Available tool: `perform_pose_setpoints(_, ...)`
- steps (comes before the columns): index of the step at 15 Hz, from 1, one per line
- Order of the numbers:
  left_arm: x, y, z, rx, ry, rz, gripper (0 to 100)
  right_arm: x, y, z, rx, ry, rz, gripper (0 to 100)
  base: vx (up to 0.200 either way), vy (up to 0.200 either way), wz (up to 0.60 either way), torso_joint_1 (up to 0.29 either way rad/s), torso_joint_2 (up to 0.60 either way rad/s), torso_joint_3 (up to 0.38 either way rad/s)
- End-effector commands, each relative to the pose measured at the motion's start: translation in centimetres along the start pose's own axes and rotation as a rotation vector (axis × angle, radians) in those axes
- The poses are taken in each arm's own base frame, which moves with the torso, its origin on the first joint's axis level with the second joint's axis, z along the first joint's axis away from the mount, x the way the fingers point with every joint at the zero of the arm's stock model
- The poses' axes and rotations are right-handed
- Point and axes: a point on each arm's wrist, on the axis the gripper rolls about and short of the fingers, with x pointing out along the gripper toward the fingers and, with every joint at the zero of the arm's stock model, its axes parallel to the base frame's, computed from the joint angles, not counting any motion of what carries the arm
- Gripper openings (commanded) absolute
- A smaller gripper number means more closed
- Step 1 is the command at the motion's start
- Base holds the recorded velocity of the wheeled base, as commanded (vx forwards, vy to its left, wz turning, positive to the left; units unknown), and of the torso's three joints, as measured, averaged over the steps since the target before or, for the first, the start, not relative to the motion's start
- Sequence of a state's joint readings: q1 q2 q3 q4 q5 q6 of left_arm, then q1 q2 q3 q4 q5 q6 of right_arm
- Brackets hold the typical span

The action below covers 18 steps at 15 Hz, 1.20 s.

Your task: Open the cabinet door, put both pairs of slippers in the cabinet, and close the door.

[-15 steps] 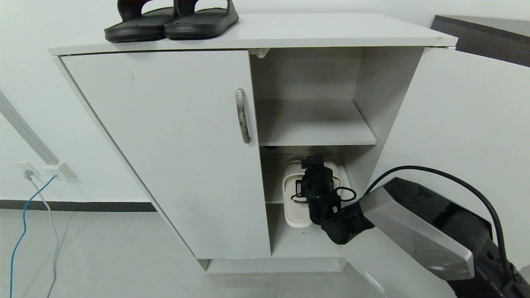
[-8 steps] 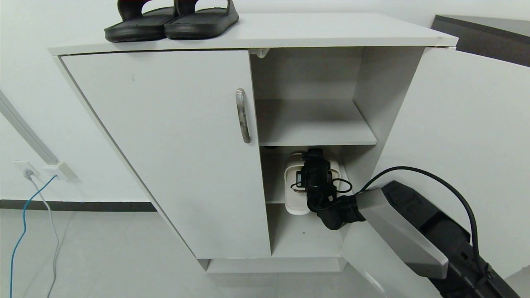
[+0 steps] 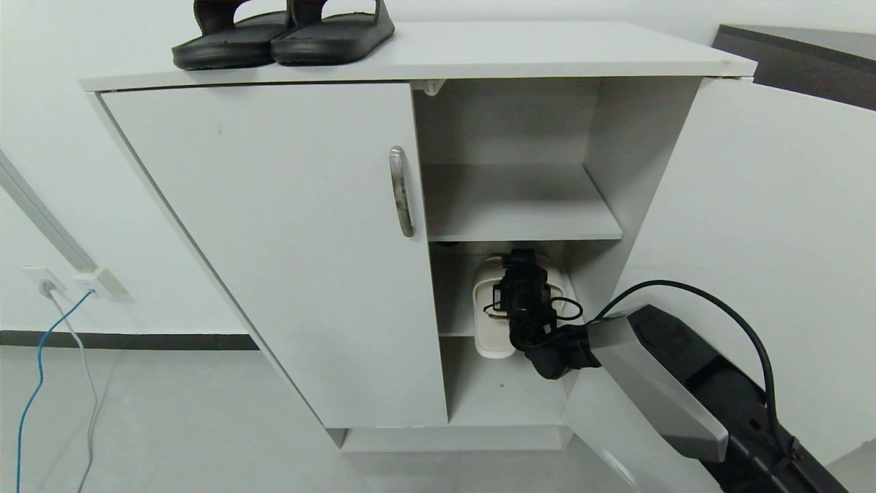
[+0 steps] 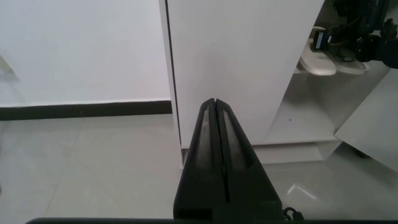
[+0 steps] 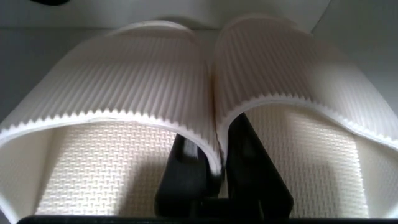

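The first pair is going in: the right gripper (image 5: 216,158) pinches the inner walls of the two white slippers (image 3: 487,322) together at the lower shelf (image 3: 453,327) of the cabinet (image 3: 520,51), heels apparently past its front edge. The next move probably calls for easing them deeper, letting go, and backing out without dragging them. The black slippers (image 3: 284,38) wait on the cabinet top. The left gripper (image 4: 214,109) hangs empty, fingers pressed together, before the closed left door (image 3: 274,239); the right door (image 3: 766,239) stands open. Around it are a grey tiled floor (image 3: 137,424), a white wall and a socket with a blue cable (image 3: 31,390).
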State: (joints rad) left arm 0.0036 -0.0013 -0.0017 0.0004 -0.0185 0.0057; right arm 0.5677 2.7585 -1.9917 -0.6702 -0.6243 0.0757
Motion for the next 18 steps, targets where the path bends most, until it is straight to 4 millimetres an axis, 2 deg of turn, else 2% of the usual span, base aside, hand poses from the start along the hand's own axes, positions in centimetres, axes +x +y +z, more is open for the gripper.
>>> perform_pose_setpoints(1, 0.0, 0.0, 0.0, 0.0, 0.003, 0.0, 0, 0.1, -0.1, -0.2, -0.002, 0.004, -0.002, 100, 0.0, 0.0, 0.0, 0.0, 0.0, 0.0)
perform_pose_setpoints(6, 0.0, 0.0, 0.0, 0.0, 0.003, 0.001, 0, -0.9, -0.4, 0.3, -0.014, 0.026, 0.001, 100, 0.0, 0.0, 0.0, 0.0, 0.0, 0.0)
perform_pose_setpoints(10, 0.0, 0.0, 0.0, 0.0, 0.001, -0.002, 0, -4.5, -0.7, 1.9, -0.015, 0.027, 0.027, 100, 0.0, 0.0, 0.0, 0.0, 0.0, 0.0)
perform_pose_setpoints(11, 0.0, 0.0, 0.0, 0.0, 0.003, -0.002, 0, -6.5, -0.9, 2.6, -0.017, 0.029, 0.043, 100, 0.0, 0.0, 0.0, 0.0, 0.0, 0.0)
perform_pose_setpoints(12, 0.0, 0.0, 0.0, 0.0, 0.003, 0.0, 0, -7.1, -1.0, 2.8, -0.019, 0.032, 0.048, 100, 0.0, 0.0, 0.0, 0.0, 0.0, 0.0)
perform_pose_setpoints(13, 0.0, 0.0, 0.0, -0.001, 0.001, -0.002, 0, -9.4, -1.4, 3.2, -0.032, 0.045, 0.066, 100, 0.0, 0.0, 0.0, 0.0, 0.0, 0.0)
perform_pose_setpoints(17, 0.0, 0.0, 0.0, -0.001, 0.001, -0.002, 0, -14.4, -2.8, 4.1, -0.054, 0.062, 0.09, 100, 0.0, 0.0, 0.0, 0.0, 0.0, 0.0)
perform_pose_setpoints(18, 0.0, 0.0, 0.0, -0.001, 0.003, -0.002, 0, -16.5, -3.2, 4.3, -0.065, 0.082, 0.114, 100, 0.0, 0.0, 0.0, 0.0, 0.0, 0.0)
